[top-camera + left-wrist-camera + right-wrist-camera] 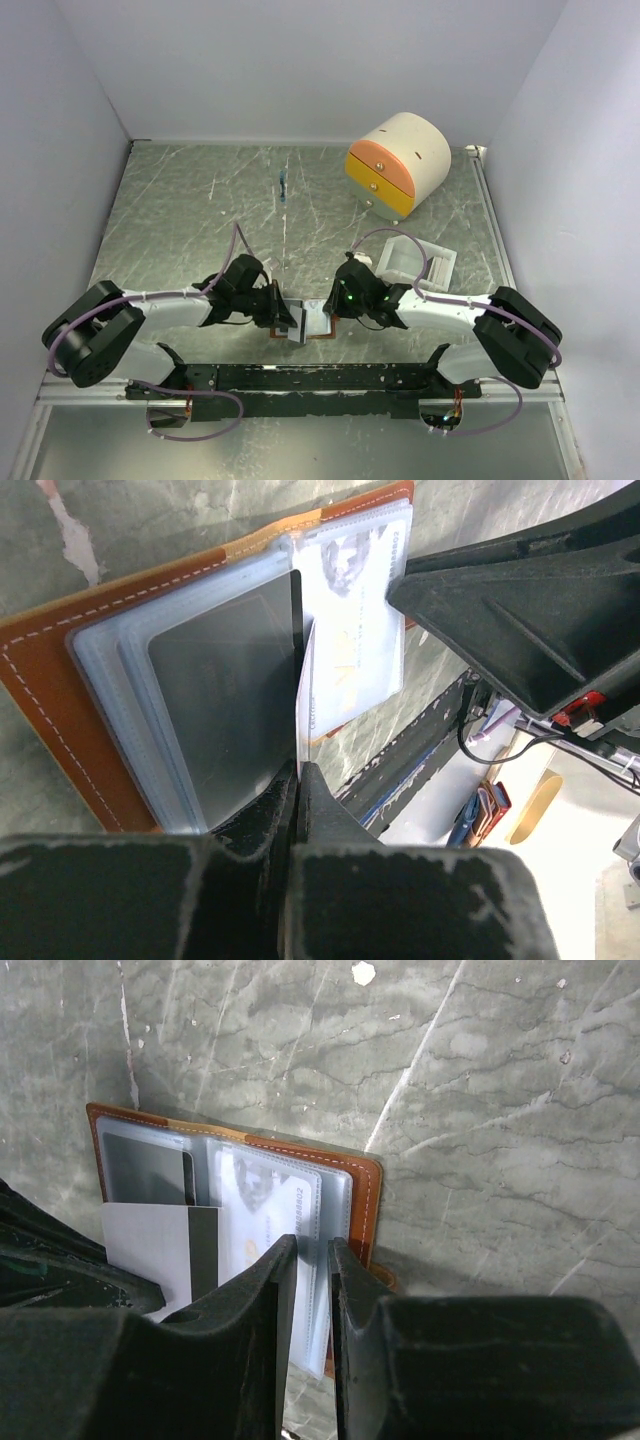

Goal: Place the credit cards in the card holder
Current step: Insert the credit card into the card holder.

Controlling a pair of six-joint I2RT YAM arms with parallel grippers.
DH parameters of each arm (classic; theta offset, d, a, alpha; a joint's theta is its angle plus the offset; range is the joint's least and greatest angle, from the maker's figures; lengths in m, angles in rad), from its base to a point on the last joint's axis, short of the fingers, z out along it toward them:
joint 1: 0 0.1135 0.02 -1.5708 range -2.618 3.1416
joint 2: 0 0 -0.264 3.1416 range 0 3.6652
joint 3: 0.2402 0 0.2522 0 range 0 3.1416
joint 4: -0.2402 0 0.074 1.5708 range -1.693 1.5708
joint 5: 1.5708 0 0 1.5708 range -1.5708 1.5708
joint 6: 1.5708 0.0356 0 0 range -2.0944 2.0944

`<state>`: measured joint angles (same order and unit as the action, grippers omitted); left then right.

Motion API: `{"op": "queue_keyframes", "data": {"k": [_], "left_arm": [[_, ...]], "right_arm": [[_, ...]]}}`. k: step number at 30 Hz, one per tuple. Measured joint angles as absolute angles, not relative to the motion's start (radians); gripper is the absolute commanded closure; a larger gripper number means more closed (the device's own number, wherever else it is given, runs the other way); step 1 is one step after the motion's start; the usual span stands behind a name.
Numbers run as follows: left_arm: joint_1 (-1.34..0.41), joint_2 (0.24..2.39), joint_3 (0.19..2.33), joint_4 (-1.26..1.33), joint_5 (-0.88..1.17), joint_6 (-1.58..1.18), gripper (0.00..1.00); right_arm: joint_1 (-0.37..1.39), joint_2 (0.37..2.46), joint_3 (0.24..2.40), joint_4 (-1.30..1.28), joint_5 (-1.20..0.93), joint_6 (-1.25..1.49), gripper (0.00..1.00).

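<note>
My left end effector [298, 772] is clamped on a credit card [150, 1245] held edge-on at the open card holder [60, 700], which lies on the counter [480, 1110]. My right end effector [308, 1260] is barely parted over its right half, and I cannot tell if it grips. I judge the card could miss the pocket mouth and shove the holder sideways

The card holder [366, 1205] is tan-brown leather with white stitching and pale blue-grey pockets. The dark grey card [225, 695] is plain; the white card [150, 1245] bears a black stripe. The table [480, 1110] looks green-grey, perhaps marbled white.

Card [354, 630] print illegibly blurred
</note>
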<state>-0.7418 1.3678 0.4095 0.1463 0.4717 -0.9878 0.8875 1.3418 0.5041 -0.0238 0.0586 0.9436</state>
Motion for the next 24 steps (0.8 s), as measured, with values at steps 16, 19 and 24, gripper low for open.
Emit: {"op": "queue_keyframes", "data": {"k": [16,19,24], "left_arm": [[-0.737,1.400,0.417,0.176,0.446,-0.984,0.93],[-0.736,1.414,0.417,0.195,0.446,-0.980,0.93],[-0.736,1.422,0.418,0.210,0.440,-0.968,0.93]], "right_arm": [[0.890,1.341,0.500,-0.020,0.062,0.941,0.81],[0.891,1.340,0.499,-0.020,0.064,0.942,0.81],[0.892,1.337,0.497,-0.020,0.066,0.941,0.81]]}}
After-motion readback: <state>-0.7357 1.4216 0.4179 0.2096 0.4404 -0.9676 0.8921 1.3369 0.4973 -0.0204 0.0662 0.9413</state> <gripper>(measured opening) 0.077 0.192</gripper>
